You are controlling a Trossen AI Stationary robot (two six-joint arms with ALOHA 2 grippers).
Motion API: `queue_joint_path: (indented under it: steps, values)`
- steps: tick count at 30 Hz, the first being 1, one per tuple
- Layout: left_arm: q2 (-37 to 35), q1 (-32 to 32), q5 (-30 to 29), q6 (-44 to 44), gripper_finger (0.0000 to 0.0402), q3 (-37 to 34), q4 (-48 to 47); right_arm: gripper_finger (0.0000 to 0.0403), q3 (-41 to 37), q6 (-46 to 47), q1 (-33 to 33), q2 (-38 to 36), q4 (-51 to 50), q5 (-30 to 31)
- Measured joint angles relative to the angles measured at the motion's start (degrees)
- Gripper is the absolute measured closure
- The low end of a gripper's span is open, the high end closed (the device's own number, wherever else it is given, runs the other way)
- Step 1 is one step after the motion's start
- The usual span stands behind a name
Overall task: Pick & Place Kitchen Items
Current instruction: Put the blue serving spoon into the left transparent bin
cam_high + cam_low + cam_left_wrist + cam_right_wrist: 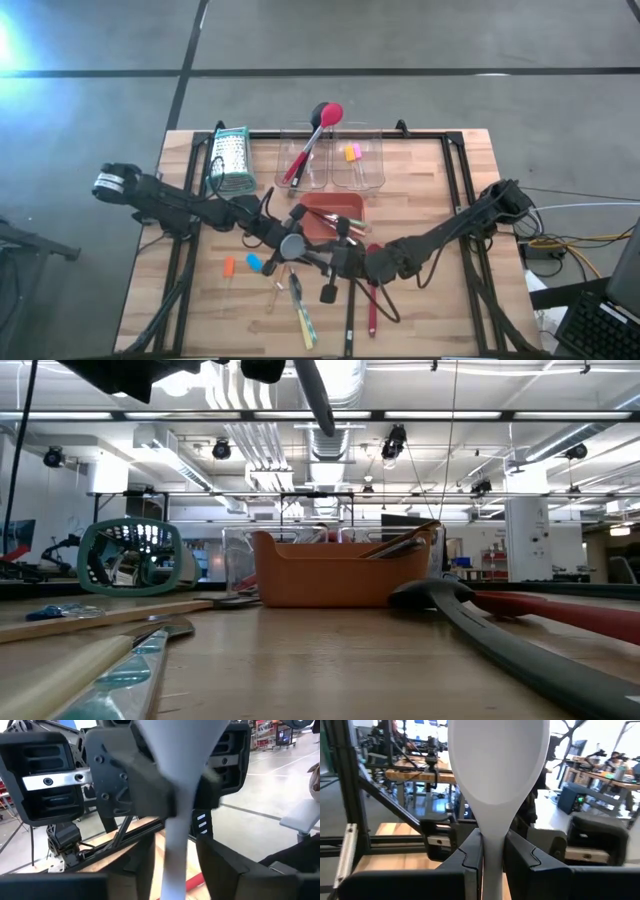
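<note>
A pale grey spoon (497,775) stands upright above the table's middle, bowl up, with its handle end (316,402) hanging down. My right gripper (492,857) is shut on it just under the bowl. Coming from the table's left, my left gripper (175,867) is open. Its two fingers stand on either side of the spoon's handle (175,845), with a narrow gap showing on each side. In the high view the two grippers meet nose to nose, the left gripper (280,238) and the right gripper (325,255), beside the spoon's bowl (293,245). My right gripper pinches the spoon's narrow neck (492,840), just below the bowl, between its two fingers. The fingers lie level and across the handle, coming from the table's right. The spoon stands upright in the hold, bowl on top, lifted clear of the table.
An orange tray (345,205) holding tools sits just behind the grippers. Behind it are two clear tubs (362,175), one with a red spoon (322,122), and a grater (230,160) at far left. Loose pieces (229,267), green-yellow tools (300,312), a red-handled tool (372,310) and a black spoon (328,292) lie near the front.
</note>
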Motion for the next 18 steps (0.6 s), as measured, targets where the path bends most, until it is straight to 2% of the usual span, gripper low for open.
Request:
queue_joint_path:
  steps: [7,18]
  values:
    - [1.6,0.0,0.0,0.0,0.0347,0.0,1.0,0.0362,-0.1,1.0,-0.7,0.1,0.0,-1.8]
    - [1.7,0.0,0.0,-0.5,0.0346,0.0,1.2,0.0362,-0.4,1.1,-0.5,0.1,-0.1,-1.8]
